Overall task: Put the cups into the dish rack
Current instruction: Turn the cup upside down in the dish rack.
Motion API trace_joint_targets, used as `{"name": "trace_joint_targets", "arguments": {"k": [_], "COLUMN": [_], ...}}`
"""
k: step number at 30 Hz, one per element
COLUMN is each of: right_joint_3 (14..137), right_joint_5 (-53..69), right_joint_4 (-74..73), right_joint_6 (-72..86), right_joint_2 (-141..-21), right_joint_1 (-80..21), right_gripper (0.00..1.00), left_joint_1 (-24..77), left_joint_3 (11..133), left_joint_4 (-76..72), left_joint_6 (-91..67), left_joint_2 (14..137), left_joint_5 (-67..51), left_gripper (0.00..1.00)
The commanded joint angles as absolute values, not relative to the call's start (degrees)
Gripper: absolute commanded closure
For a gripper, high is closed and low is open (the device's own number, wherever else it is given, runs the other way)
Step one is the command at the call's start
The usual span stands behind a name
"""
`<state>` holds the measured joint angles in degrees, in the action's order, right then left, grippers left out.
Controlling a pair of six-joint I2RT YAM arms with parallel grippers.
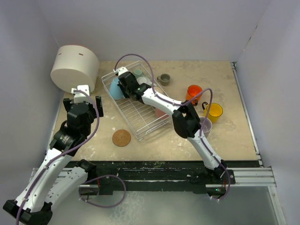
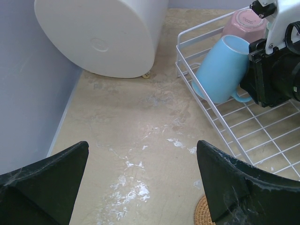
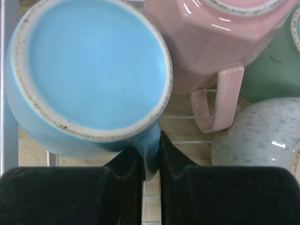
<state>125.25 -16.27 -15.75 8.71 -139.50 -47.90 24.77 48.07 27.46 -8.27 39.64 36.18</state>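
- Far left: large white container (image 1: 75, 68) in the corner, close by the left wall (image 2: 28, 93)
- Just near of it, left pincer (image 2: 142, 159) released, jaws spread wide over bare tabletop (image 2: 140, 108), holding nothing; cork coaster (image 1: 122, 138) nearer and to the right, apart from the rack
- Dish rack (image 1: 140, 119) set askew mid-table; light blue mug (image 3: 93, 70) in its far-left corner, tilted, mouth down toward the rack's left side, base turned up at the right wrist camera
- Right pincer (image 3: 151, 161) clenched on that mug's handle — handle pinched between the fingers, body just beyond the fingertips, long axis leaning away from the pincer toward far left
- Judged: mug as good as placed; next likely a release and a straight pull-back along the handle, with care for the pink mug (image 3: 211, 47) close on the right, touching or not impossible to tell; teal mug (image 3: 272, 70) and speckled white mug (image 3: 262, 140) crowded beside
- Right of the rack, on the table and not yet loaded: olive-grey mug (image 1: 164, 79), orange mug (image 1: 193, 92), yellow mug (image 1: 214, 111), lilac mug (image 1: 205, 125) — all nearer the right arm than the left
- Surface mottled beige, scuffed white in patches; far wall (image 1: 154, 28) and side walls pale, closing the table in on three sides
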Motion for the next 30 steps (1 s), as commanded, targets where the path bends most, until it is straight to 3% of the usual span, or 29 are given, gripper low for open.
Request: {"name": "trace_joint_targets", "arguments": {"k": [1, 30], "right_joint_3": [130.11, 121.44], "right_joint_5": [-19.37, -31.57], "right_joint_4": [-9.08, 5.12], "right_joint_6": [7.72, -11.3], "right_joint_2": [-138.27, -135.7], "right_joint_1": [-48.6, -51.77], "right_gripper": [1.0, 1.0], "left_joint_1": [24.19, 23.34], "left_joint_3": [48.22, 48.16], "left_joint_4": [24.88, 24.66], "left_joint_6": [-7.31, -7.32], "left_joint_2": [38.87, 38.57], "left_joint_5": [35.55, 34.24], "left_gripper": [0.01, 0.01]}}
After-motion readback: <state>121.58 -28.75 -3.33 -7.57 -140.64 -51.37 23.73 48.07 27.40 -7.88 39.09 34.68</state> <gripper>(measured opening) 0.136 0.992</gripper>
